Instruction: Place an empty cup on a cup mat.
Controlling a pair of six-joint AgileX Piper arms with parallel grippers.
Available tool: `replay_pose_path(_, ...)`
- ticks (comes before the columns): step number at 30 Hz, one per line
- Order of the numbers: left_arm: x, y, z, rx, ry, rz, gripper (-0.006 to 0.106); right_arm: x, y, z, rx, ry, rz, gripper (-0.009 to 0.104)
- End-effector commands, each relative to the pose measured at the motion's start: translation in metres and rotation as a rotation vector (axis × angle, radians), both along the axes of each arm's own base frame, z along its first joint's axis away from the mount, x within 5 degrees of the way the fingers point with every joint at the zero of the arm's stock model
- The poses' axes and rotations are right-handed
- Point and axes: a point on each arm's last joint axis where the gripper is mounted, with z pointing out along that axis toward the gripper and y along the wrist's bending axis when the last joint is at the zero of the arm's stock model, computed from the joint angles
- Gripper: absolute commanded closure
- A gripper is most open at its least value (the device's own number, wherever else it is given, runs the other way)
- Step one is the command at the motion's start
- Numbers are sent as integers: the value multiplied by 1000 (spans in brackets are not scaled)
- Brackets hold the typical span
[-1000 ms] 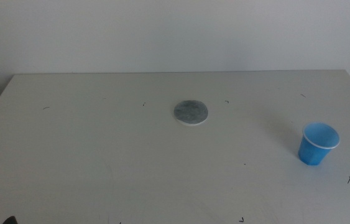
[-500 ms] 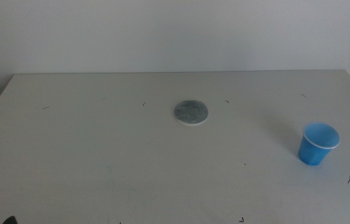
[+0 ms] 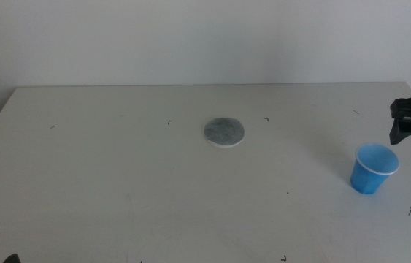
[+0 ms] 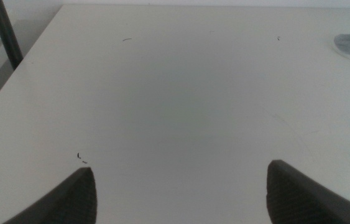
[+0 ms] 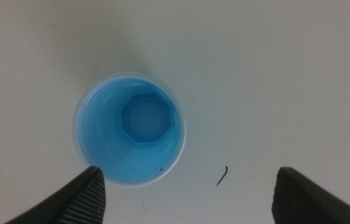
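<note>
Cup point(image 3: 373, 169) upright on bare table point(image 3: 117, 183), right end effector point(image 3: 404, 120) above, spread wide, empty, mat point(image 3: 224, 131) well apart

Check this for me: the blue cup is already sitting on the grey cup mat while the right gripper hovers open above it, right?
Not quite. The middle view shows the cup standing on the bare table, well apart from the cup mat. The right gripper does hover open above it.

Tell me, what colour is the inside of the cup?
Bright blue inside, with a darker patch at the bottom. The cup shows best in the right wrist view, which looks straight down into it.
</note>
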Motion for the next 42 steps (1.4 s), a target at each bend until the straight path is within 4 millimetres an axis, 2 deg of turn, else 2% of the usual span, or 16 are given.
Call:
replay_pose_path(1, 1, 0, 8, -15, -77, 0, -5, 9, -3, 10, -9, -83, -2, 13)
replay_pose_path(7, 1, 0, 8, -15, -77, 0, -5, 28, -1, -20, 24, -42, -14, 22)
replay_pose_path(17, 1, 0, 8, -15, -77, 0, -5, 42, -1, -58, 32, 44, -17, 34)
replay_pose_path(21, 1, 0, 8, -15, -77, 0, -5, 45, -2, -68, 28, 71, -17, 45)
replay_pose_path(31, 1, 0, 8, -15, -77, 0, -5, 45, -2, -69, 26, 72, -16, 96)
replay_pose_path(37, 1, 0, 8, -15, -77, 0, -5, 42, 0, -59, 37, 49, -19, 96)
replay_pose_path(42, 1, 0, 8, -15, -77, 0, -5, 37, 9, -35, 67, -13, -8, 96)
